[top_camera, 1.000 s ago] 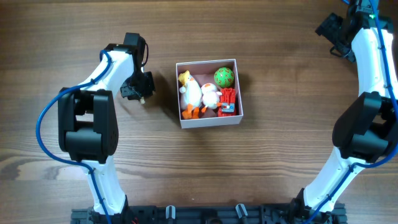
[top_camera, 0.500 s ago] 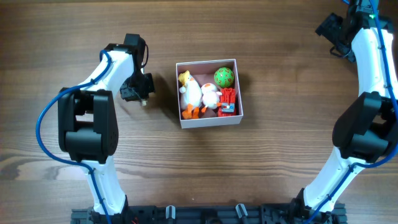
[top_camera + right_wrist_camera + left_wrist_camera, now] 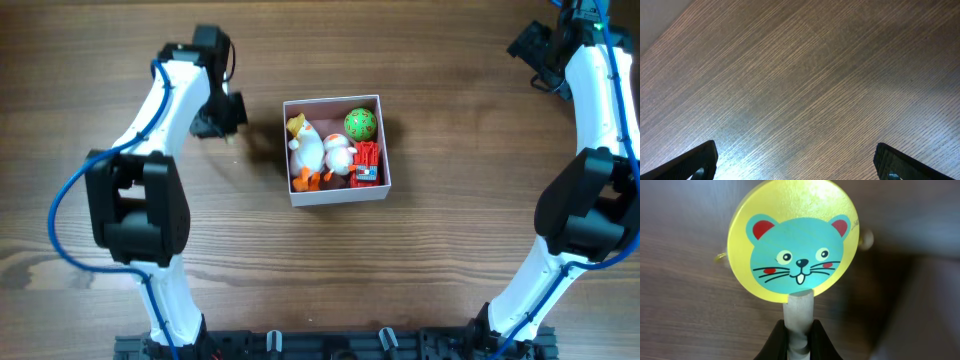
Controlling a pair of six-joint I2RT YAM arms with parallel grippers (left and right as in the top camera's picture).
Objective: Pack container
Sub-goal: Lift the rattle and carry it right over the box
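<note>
A toy drum with a yellow disc point(image 3: 795, 240) bearing a teal mouse face stands on a pale wooden handle point(image 3: 799, 307). My left gripper point(image 3: 799, 330) is shut on that handle. From overhead the left gripper point(image 3: 218, 115) hangs left of the container point(image 3: 340, 196), a white-walled square box with a pink inside. The box holds a white and yellow duck point(image 3: 305, 150), a small white chick point(image 3: 340, 155), a green ball point(image 3: 360, 123) and a red toy point(image 3: 367, 166). At the far right corner my right gripper point(image 3: 797, 160) stands open over bare wood, nothing between its fingers.
The wooden table point(image 3: 450, 250) stretches all round the box. A small bead point(image 3: 867, 240) hangs beside the drum's disc. The right arm point(image 3: 590, 120) runs along the right edge, the left arm point(image 3: 140, 190) along the left side.
The left gripper has finished shutting on the drum's handle and has moved toward the table's far side with it. The right arm has not moved.
</note>
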